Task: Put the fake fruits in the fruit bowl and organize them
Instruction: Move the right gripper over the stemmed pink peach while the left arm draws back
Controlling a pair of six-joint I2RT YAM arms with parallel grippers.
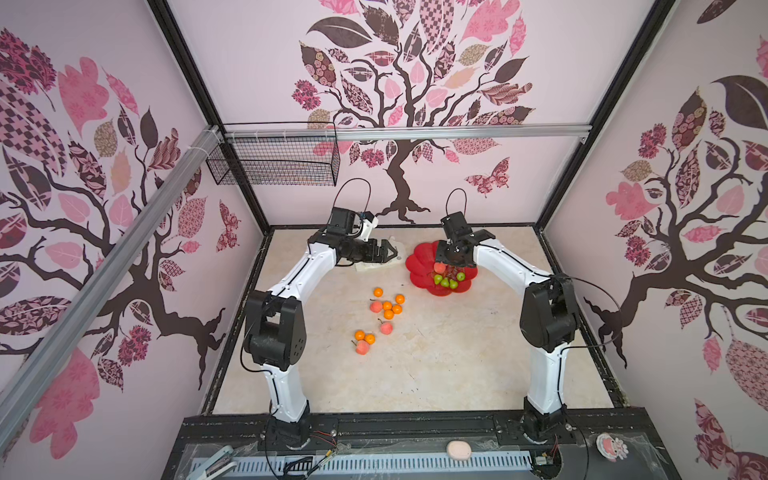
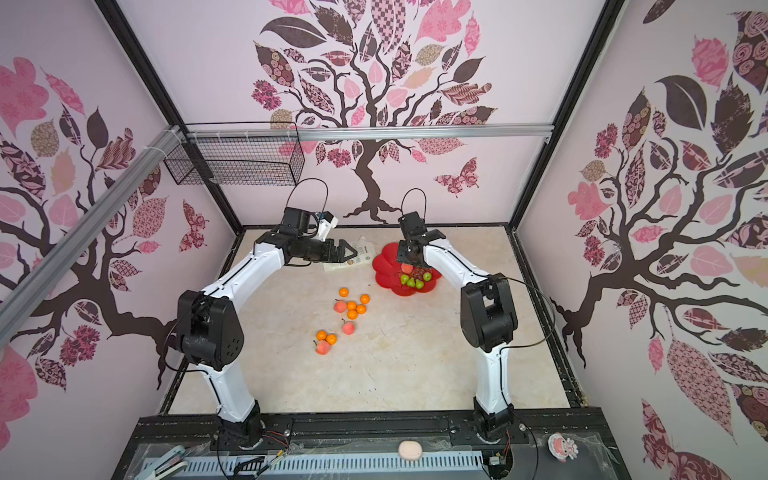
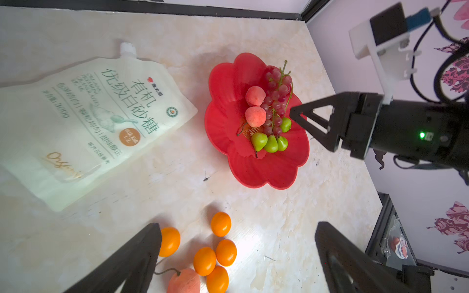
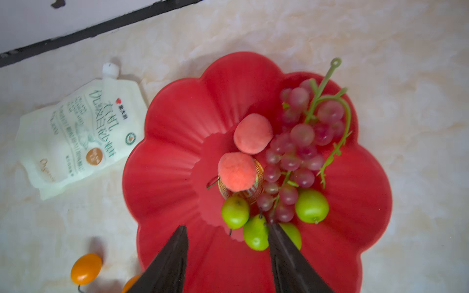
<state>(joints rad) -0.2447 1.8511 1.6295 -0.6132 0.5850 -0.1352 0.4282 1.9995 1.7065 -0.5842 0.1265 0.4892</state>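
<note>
Right wrist: right tool (image 4: pixel 227 225) parted, empty, over fruit bowl (image 4: pixel 172 132); left tool (image 3: pixel 237 224) wide, empty.

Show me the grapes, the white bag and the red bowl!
grapes (image 4: pixel 302 134), right wrist view, a middle berry
white bag (image 3: pixel 96 114), left wrist view, its printed front
red bowl (image 3: pixel 264 172), left wrist view, a bare petal

white pouch (image 3: pixel 83 121) | large print: 有机 优级白砂糖 | gold script: Organic | figure: 300g | smaller print: unreadable
</note>
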